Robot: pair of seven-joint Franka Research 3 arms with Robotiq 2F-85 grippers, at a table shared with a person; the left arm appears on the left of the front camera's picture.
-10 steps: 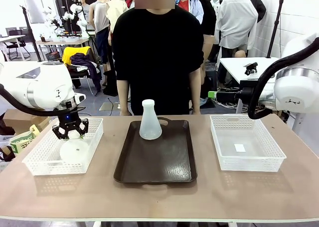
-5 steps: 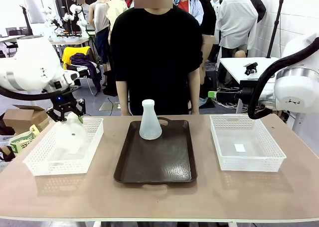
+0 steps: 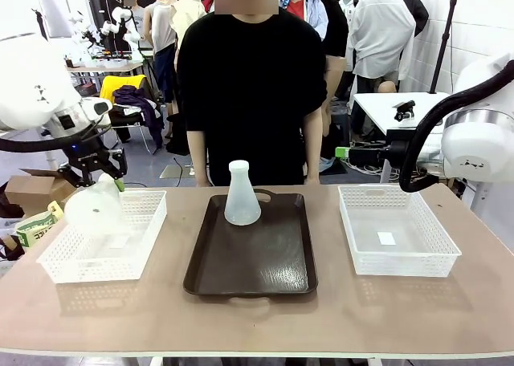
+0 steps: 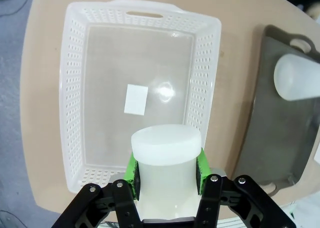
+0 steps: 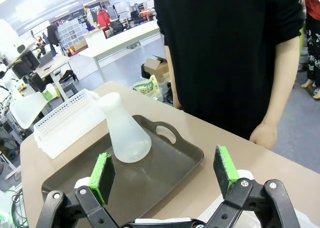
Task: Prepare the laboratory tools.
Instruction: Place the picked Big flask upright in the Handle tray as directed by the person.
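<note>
Beyond the worktop (image 3: pixel 257 318) in the front view stands a person; 1 flask (image 3: pixel 242 194) sits upright on the brown tray (image 3: pixel 250 258), neck up, while the left pincer (image 3: pixel 107 176) clamps a second flask (image 3: pixel 95 208) above the left basket (image 3: pixel 100 250), tilted, base toward the camera. In the left wrist view the pads (image 4: pixel 131 168) pinch only its neck (image 4: pixel 166 163); the smooth neck could slip or swing, I judge. In the right wrist view the right pincer (image 5: pixel 165 173) stands released, empty, near the tray's handle end.
</note>
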